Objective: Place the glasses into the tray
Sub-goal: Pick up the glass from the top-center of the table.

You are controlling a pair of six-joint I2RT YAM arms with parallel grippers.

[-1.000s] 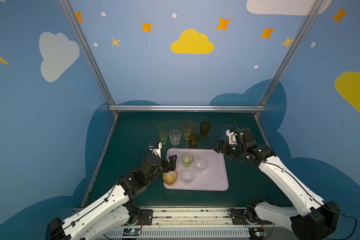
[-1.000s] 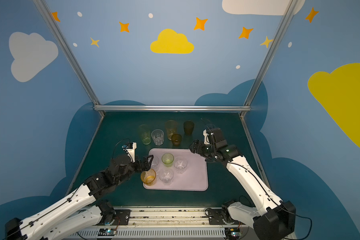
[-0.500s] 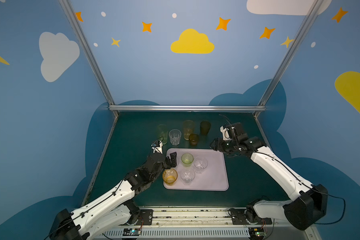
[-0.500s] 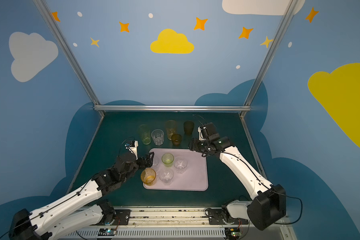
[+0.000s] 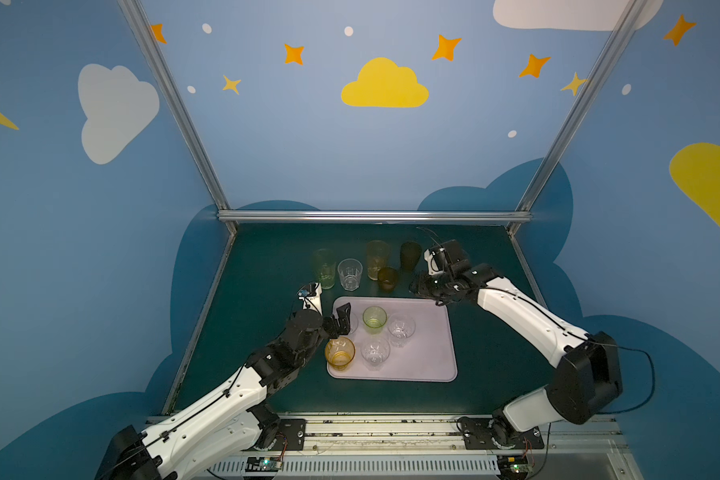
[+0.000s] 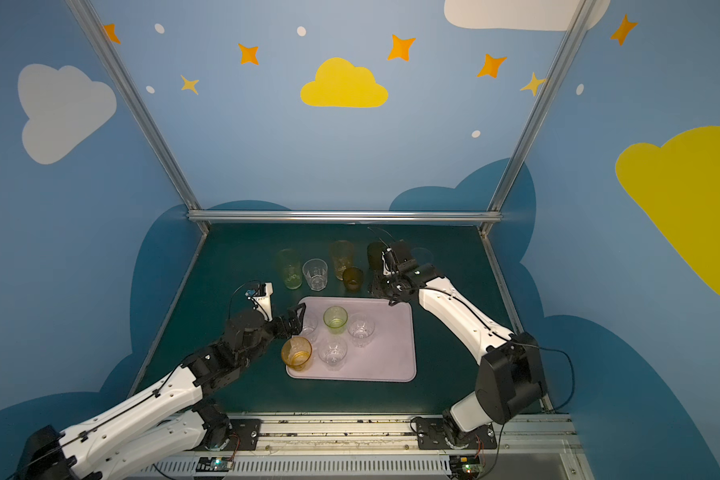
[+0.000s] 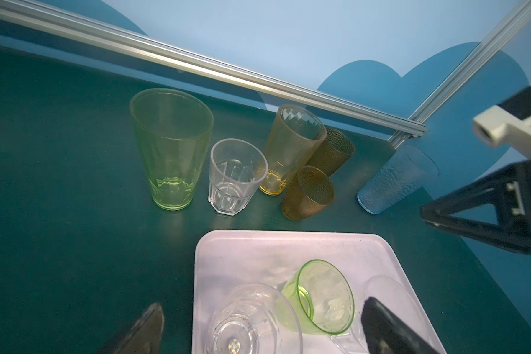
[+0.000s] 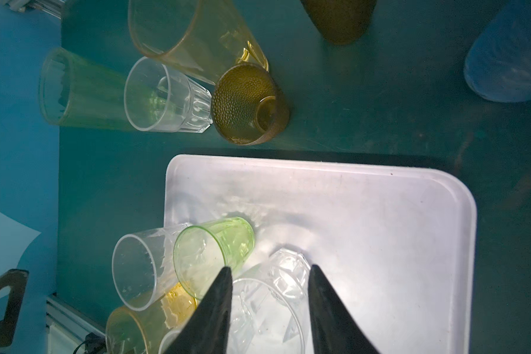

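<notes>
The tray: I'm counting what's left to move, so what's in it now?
Five glasses: an amber glass, a green glass, a clear glass beside it, a front clear glass, and a corner clear glass, half covered in both top views by the left gripper.

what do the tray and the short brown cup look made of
The tray looks like plastic: pale pink-lilac, smooth with a soft sheen, faint scuffs, rounded corners. The brown cup is see-through and dimpled all over; glass or clear plastic, unclear which.
</notes>
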